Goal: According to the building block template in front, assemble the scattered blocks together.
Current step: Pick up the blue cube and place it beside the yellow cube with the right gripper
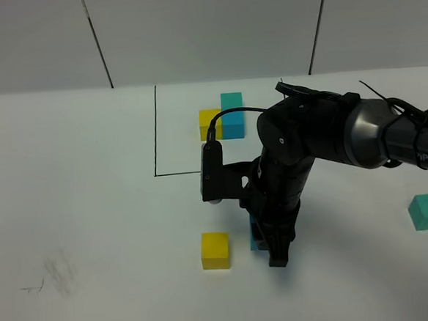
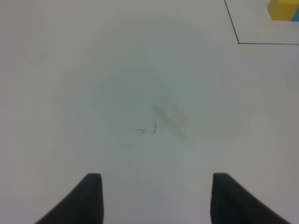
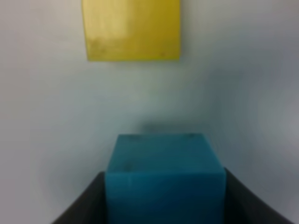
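Two pincers: right pincer (image 1: 273, 250) clamps blue cube (image 3: 163, 168) near yellow cube (image 1: 215, 250); left pincer (image 2: 154, 196) gapes over table (image 1: 93, 213).

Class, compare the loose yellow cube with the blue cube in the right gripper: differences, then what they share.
The yellow cube lies free, untouched; the blue cube is clamped in the right gripper. From the high camera the yellow cube shows whole; the blue cube is mostly hidden behind the arm. Shared: both are plain cubes of like size, side by side but apart.
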`<move>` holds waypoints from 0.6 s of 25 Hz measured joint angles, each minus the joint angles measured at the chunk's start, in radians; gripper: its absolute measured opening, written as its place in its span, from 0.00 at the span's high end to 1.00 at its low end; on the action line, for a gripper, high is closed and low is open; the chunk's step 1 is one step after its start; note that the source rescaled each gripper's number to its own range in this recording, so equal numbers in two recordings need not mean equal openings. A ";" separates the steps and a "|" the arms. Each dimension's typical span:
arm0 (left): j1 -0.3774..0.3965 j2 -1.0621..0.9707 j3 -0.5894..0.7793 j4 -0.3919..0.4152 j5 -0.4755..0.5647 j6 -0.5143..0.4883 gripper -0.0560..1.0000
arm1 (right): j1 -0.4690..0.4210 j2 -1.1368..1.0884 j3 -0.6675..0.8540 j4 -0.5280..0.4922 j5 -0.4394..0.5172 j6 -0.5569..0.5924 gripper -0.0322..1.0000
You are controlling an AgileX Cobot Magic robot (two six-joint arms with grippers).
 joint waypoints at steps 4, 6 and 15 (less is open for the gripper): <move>0.000 0.000 0.000 0.000 0.000 0.000 0.80 | 0.019 0.000 -0.001 0.001 -0.005 0.020 0.97; 0.000 0.000 0.000 0.000 0.000 0.000 0.80 | 0.025 0.000 -0.001 0.001 -0.010 0.021 0.97; 0.000 0.000 0.000 0.000 0.000 0.000 0.80 | 0.049 0.000 -0.001 0.001 -0.047 0.018 0.97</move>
